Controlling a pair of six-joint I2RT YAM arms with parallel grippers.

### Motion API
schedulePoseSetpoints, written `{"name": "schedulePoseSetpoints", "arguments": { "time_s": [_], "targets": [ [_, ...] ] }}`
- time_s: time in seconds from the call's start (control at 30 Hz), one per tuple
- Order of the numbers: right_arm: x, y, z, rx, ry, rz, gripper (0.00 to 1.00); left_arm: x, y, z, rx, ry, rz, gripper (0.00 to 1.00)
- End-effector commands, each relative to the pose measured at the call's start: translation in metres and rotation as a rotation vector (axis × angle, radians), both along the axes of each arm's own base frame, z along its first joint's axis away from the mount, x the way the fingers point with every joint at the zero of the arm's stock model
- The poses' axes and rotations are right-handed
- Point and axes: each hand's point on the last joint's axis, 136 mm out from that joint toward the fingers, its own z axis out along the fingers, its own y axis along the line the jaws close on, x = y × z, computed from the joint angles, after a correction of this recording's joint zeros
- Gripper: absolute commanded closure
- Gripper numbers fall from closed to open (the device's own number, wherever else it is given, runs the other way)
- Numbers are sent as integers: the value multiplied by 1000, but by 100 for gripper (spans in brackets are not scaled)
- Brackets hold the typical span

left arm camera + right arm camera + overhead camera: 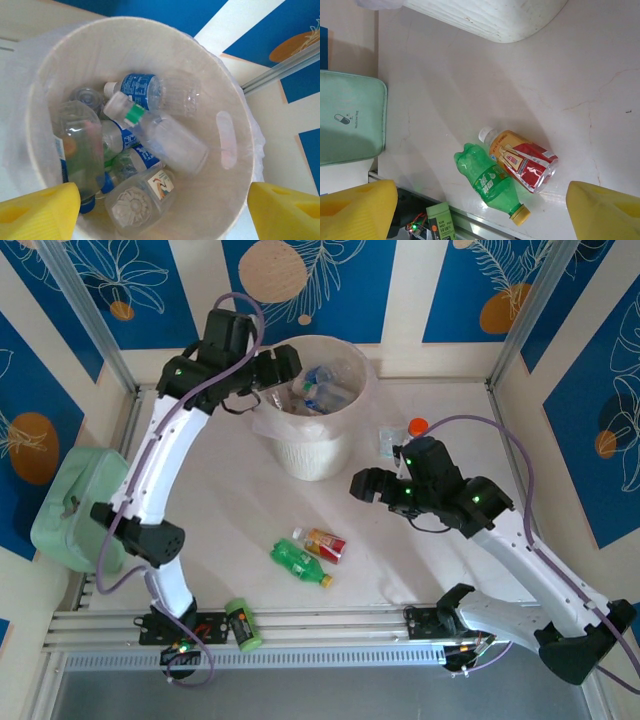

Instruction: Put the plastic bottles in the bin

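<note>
The white bin (316, 452) stands at the back middle of the table. My left gripper (287, 364) hangs over its rim, open, with nothing between its yellow fingers (40, 210). Inside the bin (220, 80) lie several plastic bottles, among them a blue-labelled one (140, 89) and a clear one with a green band (165, 137). On the table in front lie a green bottle (299, 562) and a red-labelled bottle (326, 544), side by side and touching. My right gripper (362, 485) hovers open above and to the right of them; the green bottle (492, 182) and red-labelled bottle (525, 160) lie below its jaws.
A pale green boxy container (72, 505) sits at the left edge. A short green-and-black cylinder (242, 625) lies on the front rail. A small orange-capped bottle (400, 436) lies right of the bin.
</note>
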Motion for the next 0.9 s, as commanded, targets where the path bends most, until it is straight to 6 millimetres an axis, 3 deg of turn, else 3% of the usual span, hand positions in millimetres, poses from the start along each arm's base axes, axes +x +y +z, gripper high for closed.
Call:
{"name": "schedulePoseSetpoints", "arguments": {
  "time_s": [0.0,0.1,0.23,0.33,0.43,0.6,0.7,0.87],
  "targets": [
    [-1,2,1,-34,-12,19,12,-21,15,27,5,-129,-12,12],
    [-5,10,-8,-67,2,49,12,-42,26,33,-49,-231,-13,2],
    [-13,27,-25,-131,23,128,12,-67,47,7,-75,-229,11,0],
    [-21,42,-42,-196,46,197,13,-85,56,-29,-92,-124,28,0],
    [-28,56,-55,-257,65,258,14,-105,59,-83,-119,50,53,2],
    [-24,61,-62,-290,62,244,15,-153,86,-200,-74,430,227,16],
    [-21,60,-63,-273,62,233,15,-173,80,-227,-95,520,238,18],
    [-17,56,-75,-309,91,239,13,-187,57,-240,-45,554,197,14]
  ]
}}
